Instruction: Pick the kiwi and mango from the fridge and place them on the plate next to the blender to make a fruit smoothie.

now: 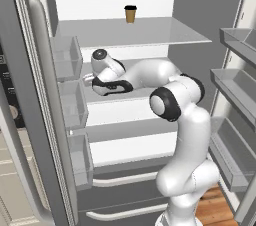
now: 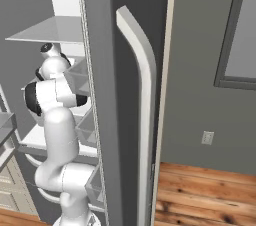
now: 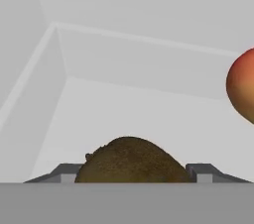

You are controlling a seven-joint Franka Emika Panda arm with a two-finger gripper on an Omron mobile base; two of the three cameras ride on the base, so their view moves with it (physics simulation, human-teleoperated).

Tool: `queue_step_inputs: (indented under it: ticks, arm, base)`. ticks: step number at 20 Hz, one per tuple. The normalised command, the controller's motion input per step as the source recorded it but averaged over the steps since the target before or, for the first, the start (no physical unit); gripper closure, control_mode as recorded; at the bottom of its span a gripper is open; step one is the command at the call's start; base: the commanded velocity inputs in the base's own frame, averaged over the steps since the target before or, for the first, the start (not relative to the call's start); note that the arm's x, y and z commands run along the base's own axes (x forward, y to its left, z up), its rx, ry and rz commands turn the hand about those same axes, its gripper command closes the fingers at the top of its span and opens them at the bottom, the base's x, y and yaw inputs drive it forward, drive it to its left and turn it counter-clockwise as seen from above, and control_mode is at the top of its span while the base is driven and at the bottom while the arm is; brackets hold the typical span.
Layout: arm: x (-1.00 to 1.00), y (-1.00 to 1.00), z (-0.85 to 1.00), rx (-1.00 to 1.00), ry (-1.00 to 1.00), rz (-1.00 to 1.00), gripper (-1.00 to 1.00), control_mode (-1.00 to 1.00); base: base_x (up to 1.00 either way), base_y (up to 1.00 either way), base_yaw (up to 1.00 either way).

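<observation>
The fridge [image 1: 200,5] stands open with my arm reaching onto its middle shelf. The kiwi [image 3: 130,161], a dark brown oval, lies on the white shelf floor and fills the gap between my two fingertips. My gripper [image 3: 131,171] has closed against it on both sides. The mango [image 3: 242,86], orange-yellow with a red blush, rests on the same shelf at the right edge of the hand view, apart from the kiwi. In the left base view my hand [image 1: 102,82] hides both fruits. The plate and the blender are out of view.
A brown paper cup with a black lid [image 1: 130,14] stands on the shelf above. Clear door bins [image 1: 67,57] flank my hand on the left, more bins [image 1: 235,85] on the right door. The right door and its handle [image 2: 142,95] stand close beside the arm.
</observation>
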Motion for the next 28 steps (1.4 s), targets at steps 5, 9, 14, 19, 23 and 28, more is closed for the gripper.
queue_step_inputs:
  ticks: [5,9,14,19,23,28]
  arm:
    - [-0.16,0.00,-0.08,0.00,0.00,0.00,1.00,-1.00]
    - [-0.68,0.00,-0.02,0.04,-0.05,-0.03,1.00,-1.00]
    - [-0.89,-0.05,0.37,0.06,-0.09,-0.07,1.00,-1.00]
    - [-0.72,-0.22,0.64,0.05,-0.02,-0.12,1.00,-1.00]
    - [-0.81,-0.42,0.31,0.10,-0.01,-0.14,1.00,-1.00]
    - [-0.72,-0.54,0.42,0.09,0.00,-0.15,1.00,-1.00]
  base:
    - [0.00,0.00,0.00]
    - [0.00,0.00,0.00]
    - [0.00,0.00,0.00]
    - [0.00,0.00,0.00]
    - [0.00,0.00,0.00]
    - [0.00,0.00,0.00]
